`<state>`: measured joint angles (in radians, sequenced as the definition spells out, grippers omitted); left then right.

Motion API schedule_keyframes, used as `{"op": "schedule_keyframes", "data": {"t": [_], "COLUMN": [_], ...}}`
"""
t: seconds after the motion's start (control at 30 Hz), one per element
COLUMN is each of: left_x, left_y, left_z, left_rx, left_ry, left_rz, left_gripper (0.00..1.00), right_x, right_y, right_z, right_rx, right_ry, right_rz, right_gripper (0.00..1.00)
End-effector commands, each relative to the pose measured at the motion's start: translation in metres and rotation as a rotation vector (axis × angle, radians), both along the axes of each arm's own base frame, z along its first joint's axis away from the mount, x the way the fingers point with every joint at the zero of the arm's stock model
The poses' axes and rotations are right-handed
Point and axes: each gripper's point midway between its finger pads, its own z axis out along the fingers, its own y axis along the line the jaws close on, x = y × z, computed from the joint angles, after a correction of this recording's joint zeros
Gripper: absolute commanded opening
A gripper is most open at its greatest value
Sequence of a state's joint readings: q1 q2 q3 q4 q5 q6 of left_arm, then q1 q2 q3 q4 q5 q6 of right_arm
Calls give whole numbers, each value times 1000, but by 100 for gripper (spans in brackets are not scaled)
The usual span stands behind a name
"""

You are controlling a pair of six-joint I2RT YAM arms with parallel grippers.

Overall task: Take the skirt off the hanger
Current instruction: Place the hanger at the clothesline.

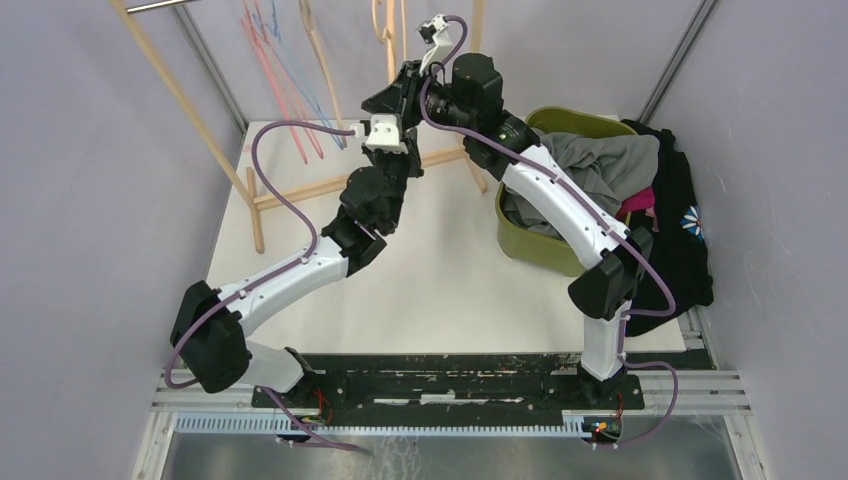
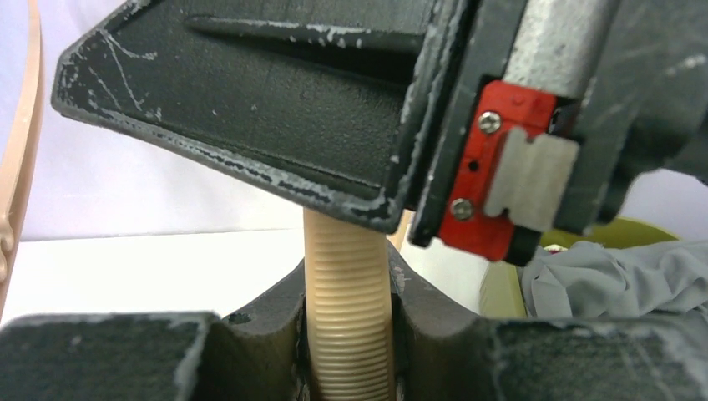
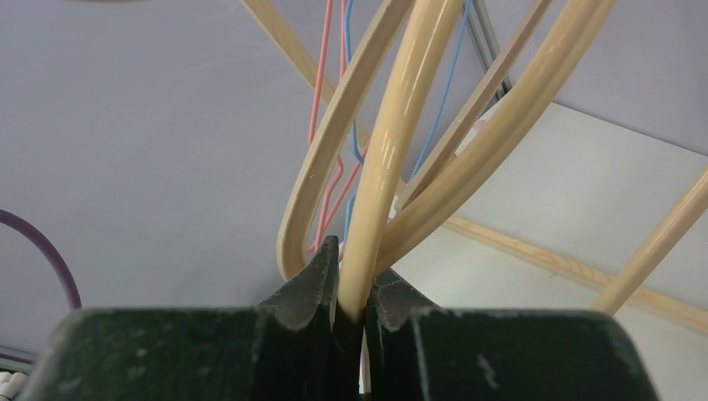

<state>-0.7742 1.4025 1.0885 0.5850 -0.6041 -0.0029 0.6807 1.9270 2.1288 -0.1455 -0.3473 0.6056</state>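
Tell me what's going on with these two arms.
Both are up at the wooden rack. The left hand is shut on a ribbed beige bar, and the right hand is shut on a glossy beige hanger. No skirt shows on it; gray clothing lies in the green basket.

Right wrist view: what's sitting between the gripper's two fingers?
A glossy beige hanger bar, pinched in the shut right gripper; nothing else is in the gap. The right wrist view shows it.
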Motion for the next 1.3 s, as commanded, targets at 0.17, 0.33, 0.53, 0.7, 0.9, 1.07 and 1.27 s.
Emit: {"op": "schedule_keyframes", "data": {"t": [0.17,0.33,0.53,0.7,0.9,1.07,1.27], "left_x": [4,-1,2,9,25,32,31], "left_y": [15,24,37,33,25,23,28], "left_z": [-4,-13,-19,-5,11,41,56], "left_rx": [94,140,131,119,100,80,52], "left_ry": [73,115,155,150,176,163,148], "left_rz": [-85,-83,-36,-36,-10,3,21], "left_gripper": [3,3,3,3,3,3,3], "right_x": [-34,-41,-45,-54,-65,-76,-79], "right_y": [-55,-62,-63,-72,-98,-113,-117], "right_z": [109,87,57,41,16,5,-6], "right_rx": [131,82,17,-42,-158,-199,-212], "right_ry": [-337,-312,-279,-275,-271,-257,-236], "right_rz": [-71,-70,-58,-57,-111,-135,-136], "right_gripper": [10,39,72,71,66,65,62]}}
